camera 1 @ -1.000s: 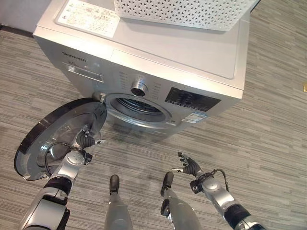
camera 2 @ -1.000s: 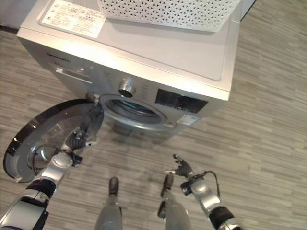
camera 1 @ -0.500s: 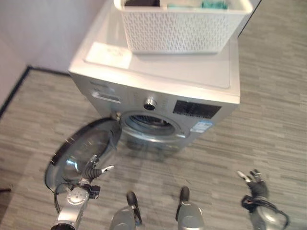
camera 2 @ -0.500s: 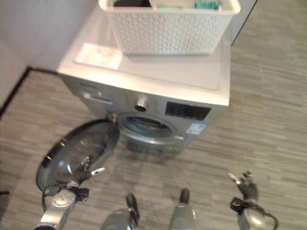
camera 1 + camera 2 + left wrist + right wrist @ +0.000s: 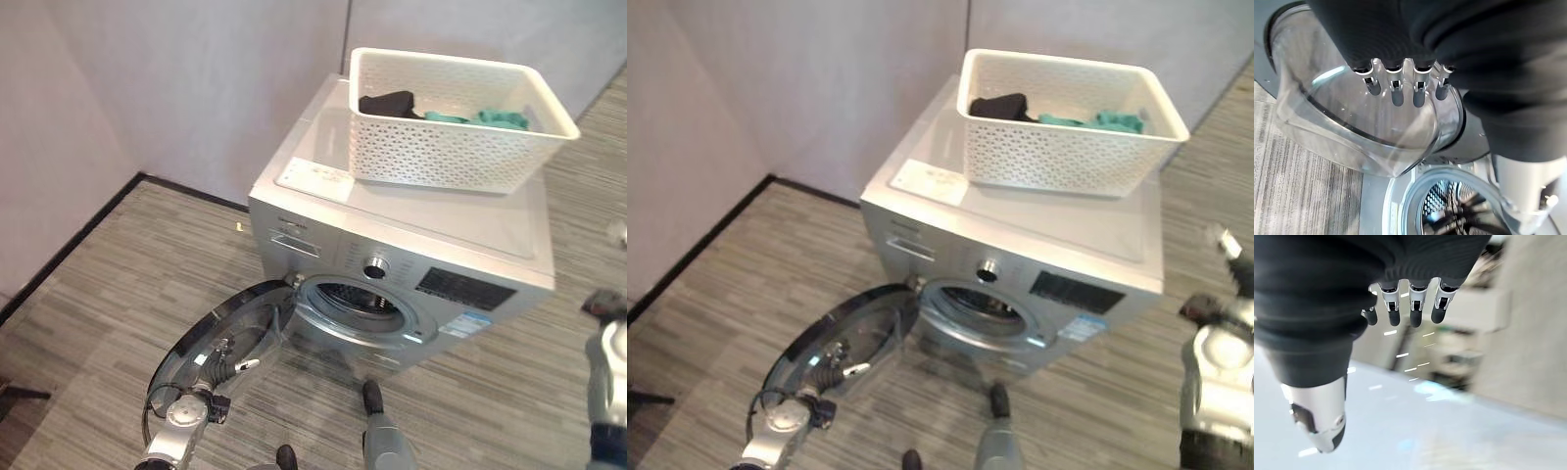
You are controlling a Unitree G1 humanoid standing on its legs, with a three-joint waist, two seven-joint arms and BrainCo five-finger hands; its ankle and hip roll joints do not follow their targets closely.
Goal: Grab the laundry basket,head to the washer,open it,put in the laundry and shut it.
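Observation:
A white perforated laundry basket (image 5: 451,137) stands on top of the silver washer (image 5: 509,230). It holds a black garment (image 5: 387,101) and teal cloth (image 5: 495,119). The round door (image 5: 211,343) is swung wide to the left, baring the drum opening (image 5: 358,304). My left hand (image 5: 217,374) hangs low by the door's inner side, open, its straight fingers (image 5: 1396,90) just short of the glass bowl (image 5: 1352,132). At the right side, beside the washer, my right hand (image 5: 1213,311) is raised. Its fingers (image 5: 1415,308) are straight and hold nothing.
Grey walls meet in a corner behind and left of the washer, with a black skirting (image 5: 69,245) along the floor. Striped grey floor (image 5: 118,284) stretches left and in front. The open door takes up the floor at the front left.
The camera has pulled back and tilted up, so the whole basket and the walls now show. The left hand stays by the open door. The right hand has risen to the right edge.

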